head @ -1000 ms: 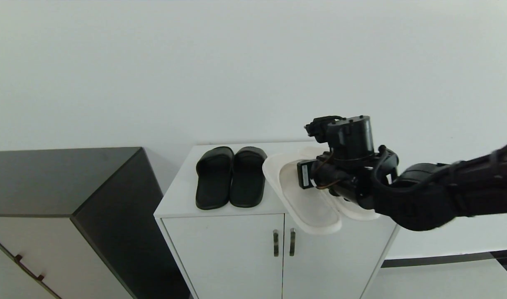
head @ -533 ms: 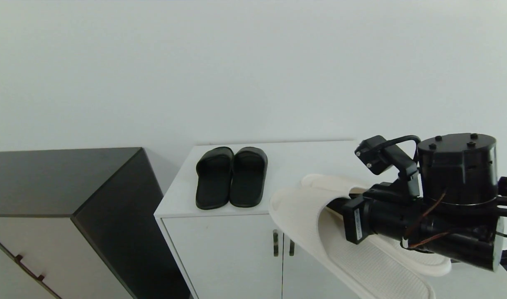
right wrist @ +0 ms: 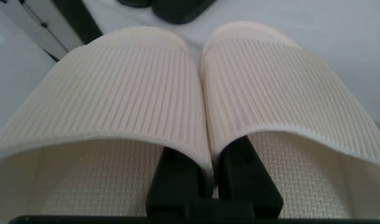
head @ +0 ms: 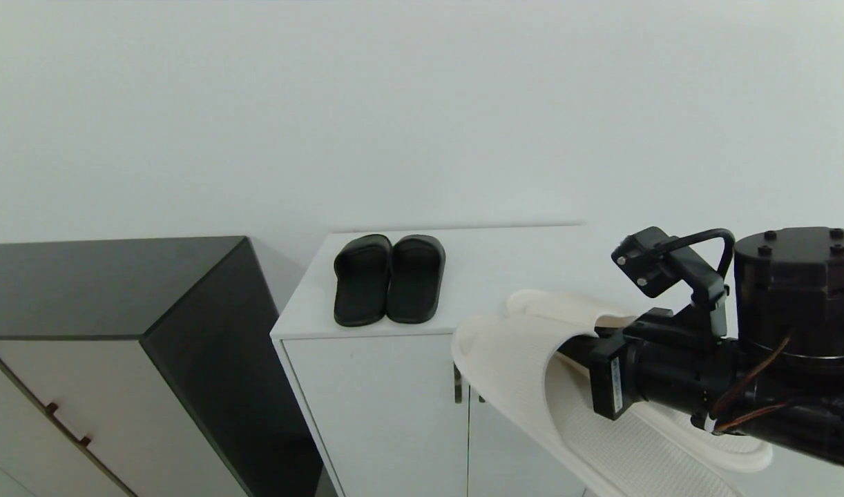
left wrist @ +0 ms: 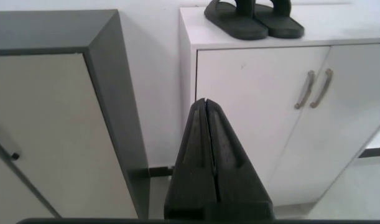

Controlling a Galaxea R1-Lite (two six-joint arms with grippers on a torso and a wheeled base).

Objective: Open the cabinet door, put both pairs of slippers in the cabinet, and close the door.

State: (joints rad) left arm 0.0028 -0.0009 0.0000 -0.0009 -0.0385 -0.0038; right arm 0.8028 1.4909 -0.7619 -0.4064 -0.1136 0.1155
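Lower right of frame: right gripper [head: 575,349] pushed in under the straps of the white slippers [head: 525,366], fingertips hidden by the straps. Pair side by side, strap ends toward frame left, heels sloping down toward the lower right corner.
Centre: black slippers [head: 389,279] side by side, touching, flat on top of the white cabinet [head: 367,414], near its left front edge.
Both cabinet doors closed; handles [head: 457,384] at the seam, partly covered by the white pair.
Left: dark cabinet [head: 118,290], just beside the white one.
Upper half: plain pale wall [head: 422,103].

One slipper pair [head: 389,279] atop cabinet [head: 387,407]
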